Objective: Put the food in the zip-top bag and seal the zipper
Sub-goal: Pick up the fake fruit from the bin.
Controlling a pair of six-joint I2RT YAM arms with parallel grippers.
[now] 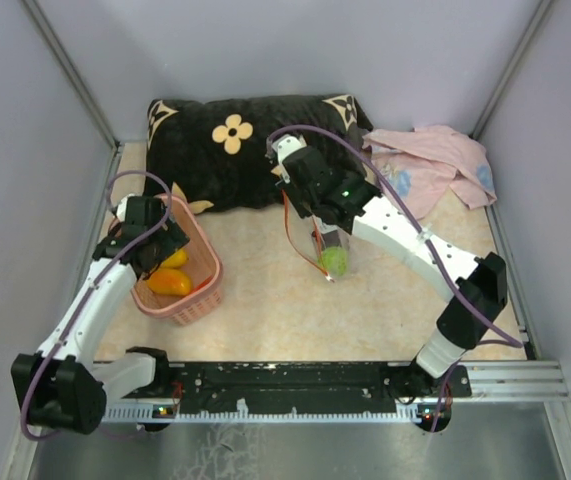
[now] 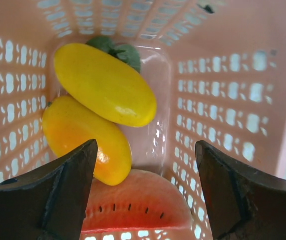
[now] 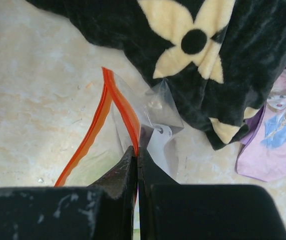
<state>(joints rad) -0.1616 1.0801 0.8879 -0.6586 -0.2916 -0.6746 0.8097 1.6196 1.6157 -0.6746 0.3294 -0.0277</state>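
My left gripper (image 2: 145,192) is open inside the pink basket (image 1: 197,290), above a red watermelon slice (image 2: 132,202), with a yellow fruit (image 2: 102,82) and an orange-yellow fruit (image 2: 82,137) just beyond. My right gripper (image 3: 137,155) is shut on one side of the red-orange zipper (image 3: 125,112) of the clear zip-top bag (image 1: 333,248), holding it up with the mouth parted. A green fruit (image 1: 334,262) lies in the bag's bottom. In the top view the right gripper (image 1: 317,215) is mid-table and the left gripper (image 1: 157,250) is over the basket.
A black pillow with cream flowers (image 1: 245,145) lies at the back; its edge shows in the right wrist view (image 3: 198,45). A pink cloth (image 1: 435,165) lies at the back right. Grey walls close the table on three sides.
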